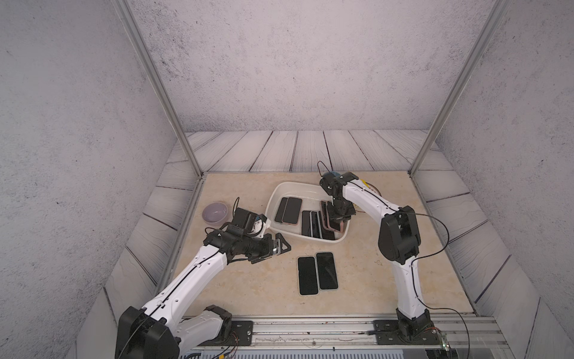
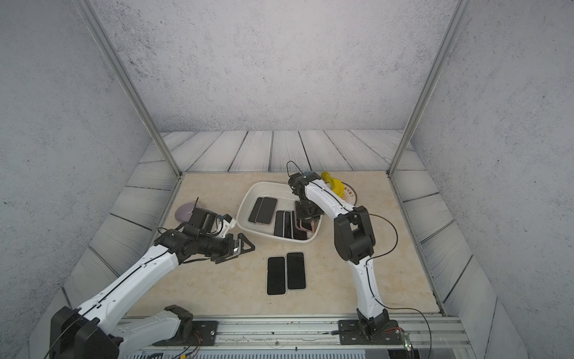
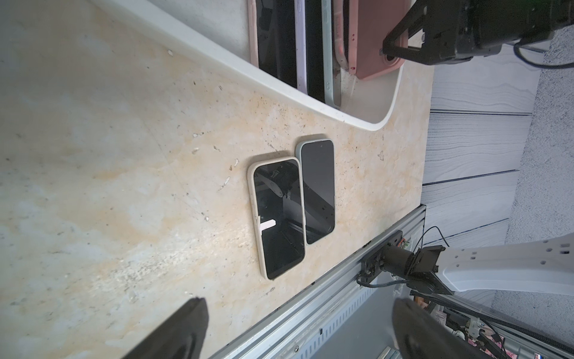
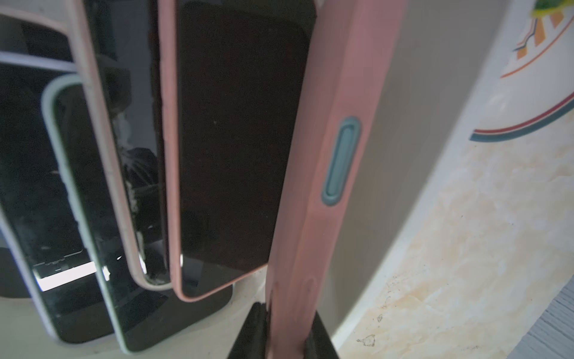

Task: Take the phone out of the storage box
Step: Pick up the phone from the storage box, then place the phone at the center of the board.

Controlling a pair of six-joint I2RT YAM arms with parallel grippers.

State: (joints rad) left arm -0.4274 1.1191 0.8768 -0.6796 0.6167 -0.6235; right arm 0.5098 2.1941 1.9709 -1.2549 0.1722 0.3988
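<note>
1. Right wrist view: the pink phone [image 4: 335, 155] is seen edge-on, stood on its side inside the storage box [image 4: 403, 130]. It is set close to the wall on the right arm's side, with neighbouring phones [image 4: 236, 155] lying dark-screened beside it.
2. Its long axis is carried crosswise to the right gripper's down-pointing fingers. The phone is therefore met from above over its long side edge, near one end.
3. The jaws are pressed in on the case. One black pad [image 4: 253, 332] is laid against each broad face at the near end, and no gap is seen between pad and case, so the pink phone is pinched.
4. In both top views the same is borne out. The right gripper [image 1: 338, 217] [image 2: 308, 216] is dipped into the near right corner of the storage box [image 1: 281, 189] [image 2: 248, 199], with pink case showing just beneath it.
5. The left gripper [image 1: 281, 247] [image 2: 245, 247] is found outside, near the box's near left side, spread wide with nothing held. The right arm is plainly the nearer one.
6. A pair of phones [image 1: 308, 275] is laid side by side on the table [image 1: 248, 279], near the box's front.
7. A lift up and over the rim is judged to be called for. With the grip taken at one end, a swing of the free end against the neighbouring phones is to be watched for.
</note>
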